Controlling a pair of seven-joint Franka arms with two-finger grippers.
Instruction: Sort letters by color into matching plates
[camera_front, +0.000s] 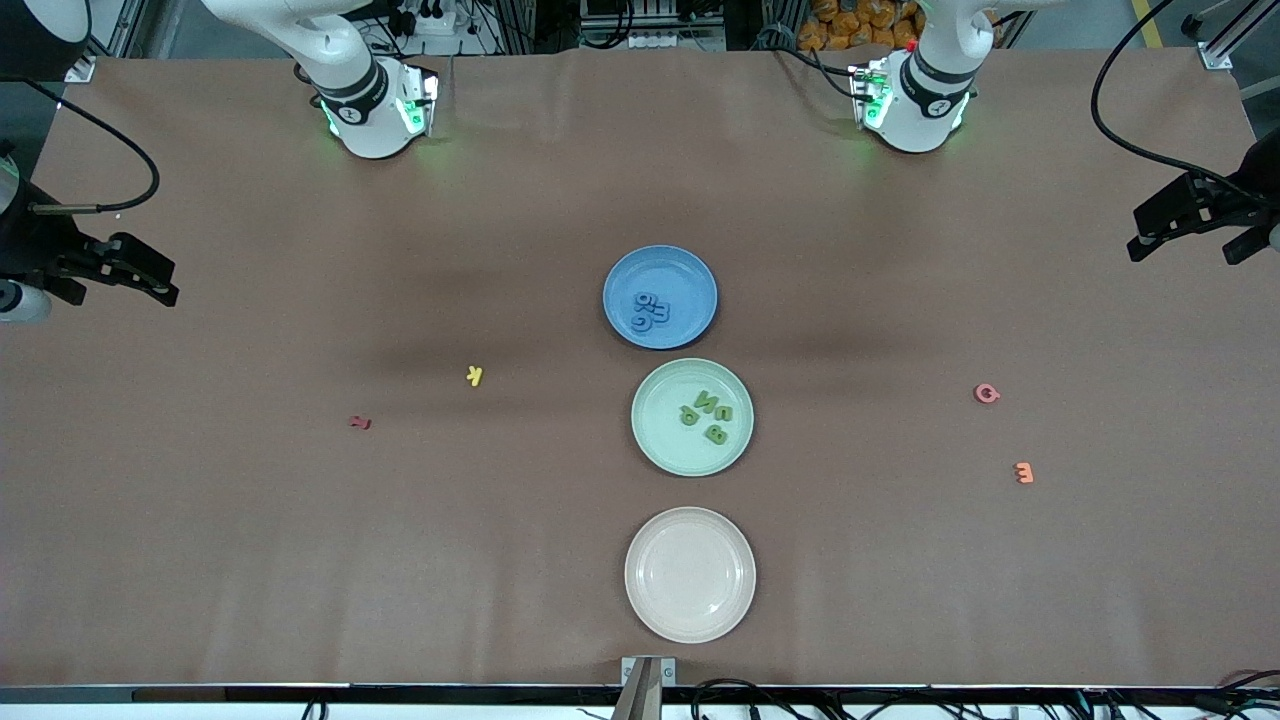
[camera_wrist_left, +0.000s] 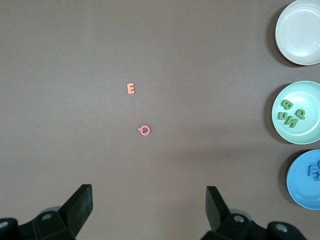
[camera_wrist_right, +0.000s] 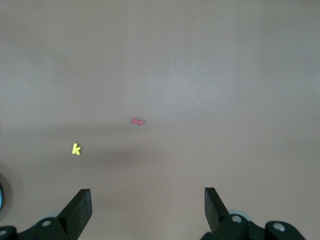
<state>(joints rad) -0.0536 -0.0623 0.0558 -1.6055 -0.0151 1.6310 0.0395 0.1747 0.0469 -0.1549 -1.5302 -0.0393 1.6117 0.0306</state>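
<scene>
My left gripper (camera_wrist_left: 149, 210) and right gripper (camera_wrist_right: 147, 207) wait open above opposite table ends, since blue letters (camera_front: 651, 310) fill the round blue plate (camera_front: 693, 275), green letters (camera_front: 708, 415) the mint plate (camera_front: 665, 442).

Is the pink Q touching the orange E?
Apart. The left wrist view shows bare table between the pink Q and the orange E; the front view agrees.

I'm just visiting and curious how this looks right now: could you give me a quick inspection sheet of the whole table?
Surface: brown table.
Job's things: blue plate holds blue letters; green plate holds green letters; beige plate bare.
Clutter: yellow letter, red letter, pink letter and orange letter lie loose.
Grippers: left gripper and right gripper open, waiting at the table's ends.
Cables: black cable.
Surroundings: equipment and orange bagged items beyond the far edge.
</scene>
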